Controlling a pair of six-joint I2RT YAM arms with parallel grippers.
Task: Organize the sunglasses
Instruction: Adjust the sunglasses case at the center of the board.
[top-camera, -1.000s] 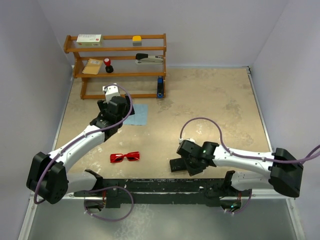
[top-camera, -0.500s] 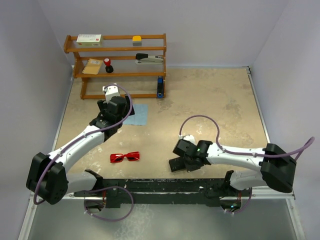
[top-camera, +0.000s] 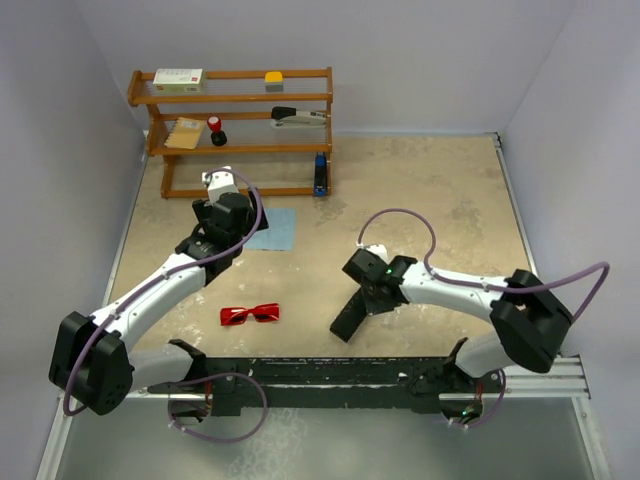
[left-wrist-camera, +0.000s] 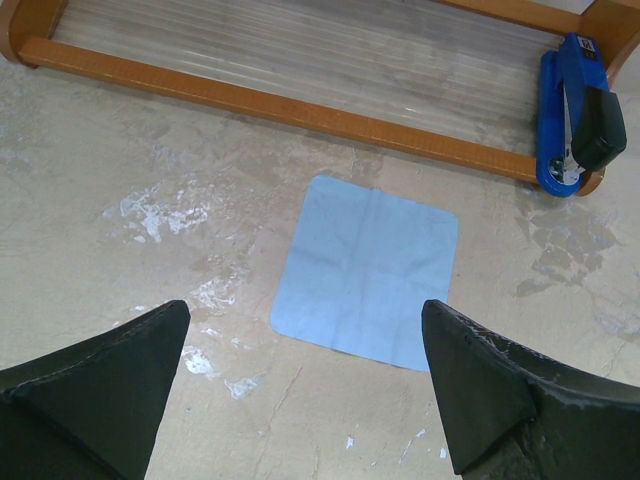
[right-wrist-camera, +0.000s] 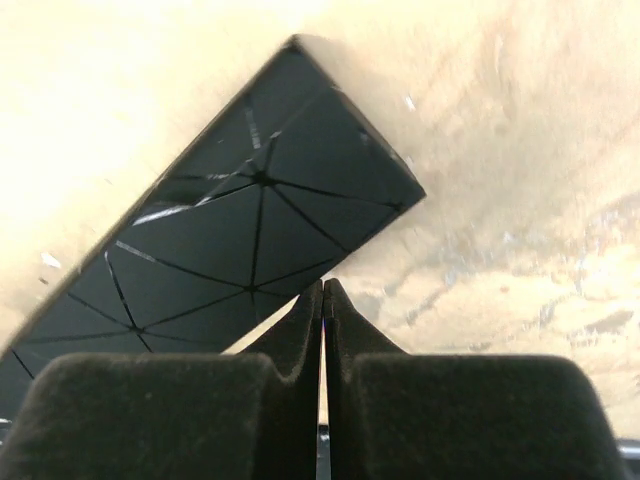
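The right wrist view is showing the right gripper clenched on nothing, tips at the black case, whose inside I cannot see. The left gripper is hanging released above the blue cloth. Only the overhead view is showing me the sunglasses, lying on the table left of the case, well apart from both grippers.

The sunglasses lie near the desk's near edge, left of centre. The case lies to their right, with my right gripper at its far end. The cloth lies behind the sunglasses, beside my left gripper and before the rack in the far-left corner. The stapler is at the rack's right end.
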